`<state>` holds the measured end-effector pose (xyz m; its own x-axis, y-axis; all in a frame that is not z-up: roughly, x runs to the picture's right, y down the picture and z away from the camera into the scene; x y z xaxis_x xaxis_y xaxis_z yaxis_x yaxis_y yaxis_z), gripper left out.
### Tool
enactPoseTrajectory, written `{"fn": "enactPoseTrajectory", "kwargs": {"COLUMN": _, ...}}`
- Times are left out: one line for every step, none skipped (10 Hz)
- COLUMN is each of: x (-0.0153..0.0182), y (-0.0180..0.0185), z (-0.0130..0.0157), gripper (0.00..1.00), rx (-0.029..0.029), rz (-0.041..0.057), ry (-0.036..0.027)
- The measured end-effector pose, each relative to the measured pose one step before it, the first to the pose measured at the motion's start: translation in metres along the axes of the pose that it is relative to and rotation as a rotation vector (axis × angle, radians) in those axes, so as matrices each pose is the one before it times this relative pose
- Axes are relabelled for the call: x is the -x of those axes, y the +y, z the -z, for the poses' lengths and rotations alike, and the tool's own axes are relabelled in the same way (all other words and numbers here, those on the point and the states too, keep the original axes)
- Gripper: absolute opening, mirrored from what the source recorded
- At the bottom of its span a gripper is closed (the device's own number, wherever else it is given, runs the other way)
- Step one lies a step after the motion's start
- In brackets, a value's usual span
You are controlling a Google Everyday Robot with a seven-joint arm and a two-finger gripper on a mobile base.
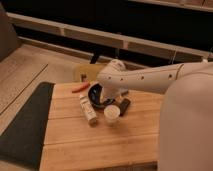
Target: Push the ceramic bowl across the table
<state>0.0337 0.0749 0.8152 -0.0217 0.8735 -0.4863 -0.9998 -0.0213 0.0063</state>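
The ceramic bowl (96, 95), dark and glossy, sits near the far edge of the bamboo-wood table (100, 145). My white arm reaches in from the right. Its wrist hangs over the bowl, and the gripper (107, 97) points down at the bowl's right side, still above it. The arm hides the bowl's right part.
A white paper cup (112, 114) stands just in front of the bowl. A flat dark rectangular object (123, 106) lies to its right and a white bottle (88, 109) to its left. An orange-red item (80, 88) lies at the far edge. A dark mat (25, 125) lies left. A yellow seat (84, 71) stands behind.
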Motion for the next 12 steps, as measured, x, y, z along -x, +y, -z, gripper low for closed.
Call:
{"fn": "enactPoseTrajectory", "kwargs": {"x": -0.0022, "y": -0.0012, "z": -0.00857, "gripper": 0.65, "rx": 0.00959, "rz": -0.00214, "ry": 0.01379}}
{"fn": "enactPoseTrajectory", "kwargs": {"x": -0.00137, "y": -0.00199, "z": -0.00665, "gripper": 0.65, "rx": 0.00555, "rz": -0.00151, "ry": 0.01145}}
{"fn": "enactPoseTrajectory", "kwargs": {"x": -0.00111, "y": -0.00214, "z": -0.0056, "gripper": 0.65, "rx": 0.00159, "rz": 0.00209, "ry": 0.00961}}
{"fn": "enactPoseTrajectory", "kwargs": {"x": -0.00235, "y": -0.00129, "z": -0.00717, "gripper": 0.65, "rx": 0.0026, "rz": 0.00292, "ry": 0.01634}}
{"fn": "enactPoseTrajectory", "kwargs": {"x": -0.00134, "y": -0.00141, "z": -0.00491, "gripper": 0.65, "rx": -0.00414, "rz": 0.00664, "ry": 0.0135}}
{"fn": "enactPoseTrajectory", "kwargs": {"x": -0.00032, "y": -0.00267, "z": -0.0011, "gripper": 0.65, "rx": -0.00832, "rz": 0.00305, "ry": 0.00668}}
{"fn": "enactPoseTrajectory", "kwargs": {"x": -0.0003, "y": 0.00011, "z": -0.00005, "gripper": 0.65, "rx": 0.00054, "rz": -0.00087, "ry": 0.00113}}
{"fn": "enactPoseTrajectory", "kwargs": {"x": 0.00006, "y": 0.00004, "z": 0.00013, "gripper": 0.65, "rx": 0.00017, "rz": -0.00016, "ry": -0.00015}}
{"fn": "enactPoseTrajectory", "kwargs": {"x": 0.00002, "y": -0.00009, "z": 0.00039, "gripper": 0.65, "rx": -0.00021, "rz": 0.00008, "ry": -0.00066}}
{"fn": "enactPoseTrajectory", "kwargs": {"x": 0.00045, "y": -0.00052, "z": 0.00099, "gripper": 0.65, "rx": -0.00175, "rz": 0.002, "ry": -0.00401}}
{"fn": "enactPoseTrajectory", "kwargs": {"x": 0.00311, "y": -0.00018, "z": 0.00359, "gripper": 0.65, "rx": -0.00119, "rz": -0.00385, "ry": -0.0161}}
{"fn": "enactPoseTrajectory", "kwargs": {"x": 0.00418, "y": 0.00161, "z": 0.00478, "gripper": 0.65, "rx": 0.00264, "rz": -0.00472, "ry": -0.01939}}
